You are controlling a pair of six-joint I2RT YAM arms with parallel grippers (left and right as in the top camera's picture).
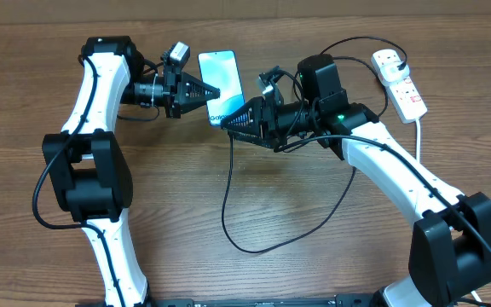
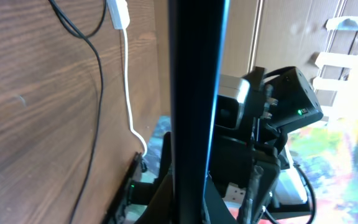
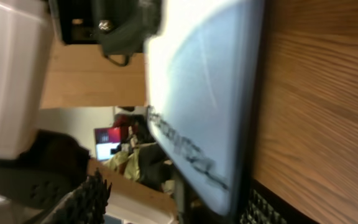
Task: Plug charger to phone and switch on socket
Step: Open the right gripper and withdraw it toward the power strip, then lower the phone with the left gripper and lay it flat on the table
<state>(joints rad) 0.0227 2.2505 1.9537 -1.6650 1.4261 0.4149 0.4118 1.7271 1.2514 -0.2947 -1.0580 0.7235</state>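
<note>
A brown wood-grain table [image 1: 24,264] is bordered at its far edge by a pale tan strip [image 1: 245,6].

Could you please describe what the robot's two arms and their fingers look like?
The left arm and right arm have smooth white shells joined by bulky black joints, with thin black cables looping alongside. The left gripper and right gripper are black wedges; the right one's fingers show ridged pads. A small green light glows on the right arm.
</note>
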